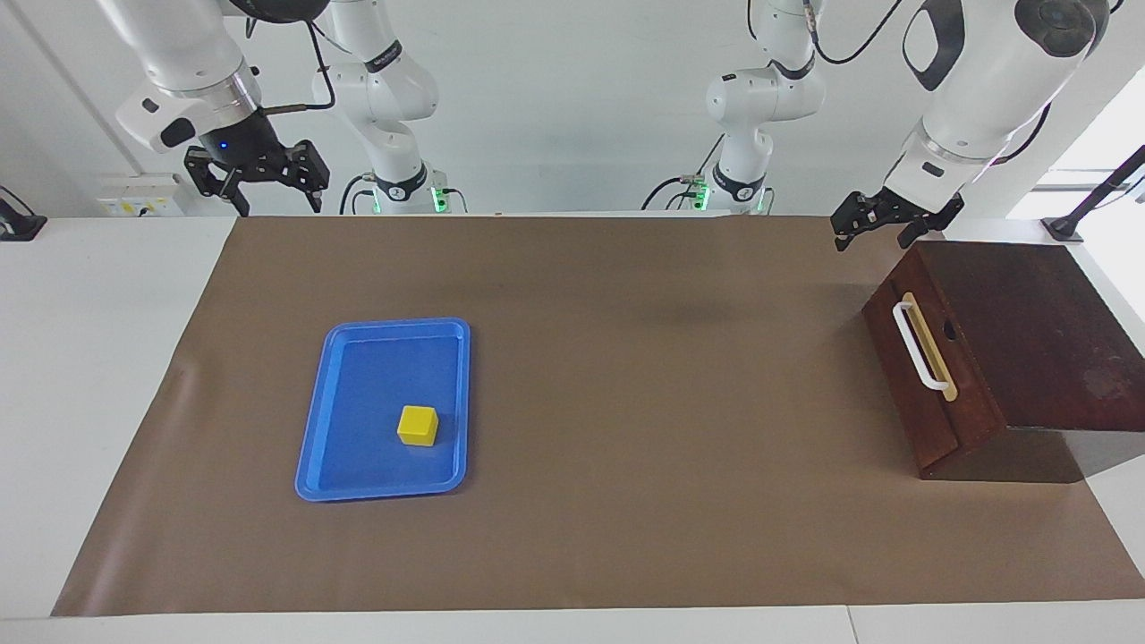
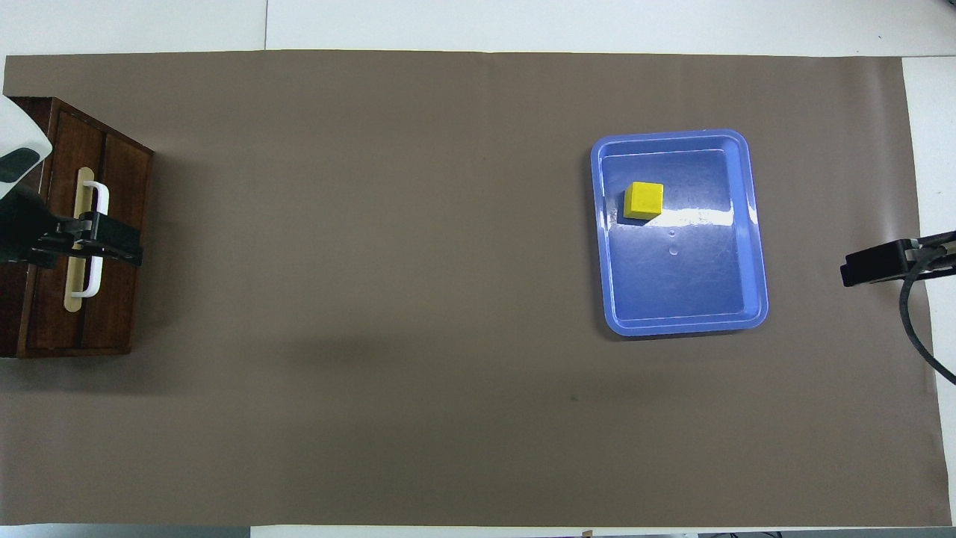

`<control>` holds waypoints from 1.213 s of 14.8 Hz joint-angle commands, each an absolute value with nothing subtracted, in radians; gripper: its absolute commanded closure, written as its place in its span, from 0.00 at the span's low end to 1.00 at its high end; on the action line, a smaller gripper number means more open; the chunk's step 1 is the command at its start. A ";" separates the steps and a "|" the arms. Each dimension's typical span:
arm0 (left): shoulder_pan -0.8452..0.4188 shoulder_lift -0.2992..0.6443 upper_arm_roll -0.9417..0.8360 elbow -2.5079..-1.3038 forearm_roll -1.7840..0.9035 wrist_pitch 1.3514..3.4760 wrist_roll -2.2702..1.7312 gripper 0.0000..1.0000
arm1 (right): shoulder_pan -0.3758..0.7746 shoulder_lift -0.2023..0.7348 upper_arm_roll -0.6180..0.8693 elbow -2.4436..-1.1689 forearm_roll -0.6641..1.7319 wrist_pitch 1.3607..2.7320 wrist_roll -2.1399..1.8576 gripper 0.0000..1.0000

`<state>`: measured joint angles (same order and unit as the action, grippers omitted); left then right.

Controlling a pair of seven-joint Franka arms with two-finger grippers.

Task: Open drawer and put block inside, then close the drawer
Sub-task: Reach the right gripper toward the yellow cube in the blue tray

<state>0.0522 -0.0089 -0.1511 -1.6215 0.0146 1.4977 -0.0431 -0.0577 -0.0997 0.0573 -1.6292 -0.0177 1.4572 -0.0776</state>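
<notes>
block (image 1: 418, 425): lying in blue tray (image 1: 358, 483); drawer (image 1: 908, 376): sitting shut
left end effector (image 1: 881, 224): hovering, fingers apart
right end effector (image 1: 259, 179): hovering, fingers apart

White arms — black hands (image 1: 259, 174), black cables.

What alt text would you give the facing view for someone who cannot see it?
A small yellow block sits in a blue tray on a brown-covered table, and a dark wooden drawer with a white handle stands closed at the left arm's end. Two white robot arms hang above, left pincer and right pincer both open and empty.
</notes>
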 commanded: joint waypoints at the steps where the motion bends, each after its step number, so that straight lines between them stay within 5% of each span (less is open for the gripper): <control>1: 0.057 -0.006 -0.153 -1.612 0.029 1.488 -0.037 0.00 | -0.058 -0.120 0.060 -1.652 -0.025 1.459 -0.061 0.00; 13: 0.057 -0.006 -0.153 -1.612 0.029 1.488 -0.037 0.00 | -0.057 -0.152 0.061 -1.718 -0.009 1.476 -0.194 0.00; 18: 0.057 -0.006 -0.153 -1.612 0.029 1.488 -0.038 0.00 | -0.086 -0.175 0.052 -1.859 0.066 1.655 -0.506 0.00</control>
